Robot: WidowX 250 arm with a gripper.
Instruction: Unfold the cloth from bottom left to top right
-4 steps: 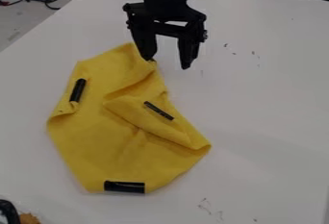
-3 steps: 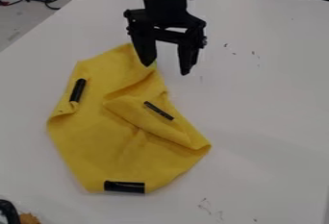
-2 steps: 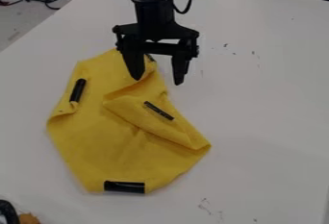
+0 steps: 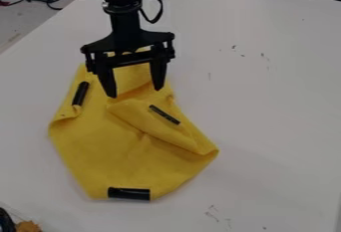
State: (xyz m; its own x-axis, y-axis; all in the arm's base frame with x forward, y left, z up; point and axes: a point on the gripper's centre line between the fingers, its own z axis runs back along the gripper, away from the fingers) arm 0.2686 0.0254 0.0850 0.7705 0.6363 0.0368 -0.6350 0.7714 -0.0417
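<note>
Above the far part of the yellow cloth (image 4: 106,146), rumpled on the white table (image 4: 266,126), poised with the black gripper (image 4: 135,93) spread wide and empty, presumably to straddle and pinch the folded flap (image 4: 150,124).

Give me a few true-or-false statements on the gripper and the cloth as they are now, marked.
The gripper is above the upper part of the yellow cloth. True.
The gripper is shut. False: its fingers stand apart.
The cloth is completely flat. False: a folded flap lies across its right side in the picture.
A black strip sits at the cloth's bottom edge. True.
The cloth is blue. False: it is yellow.
</note>
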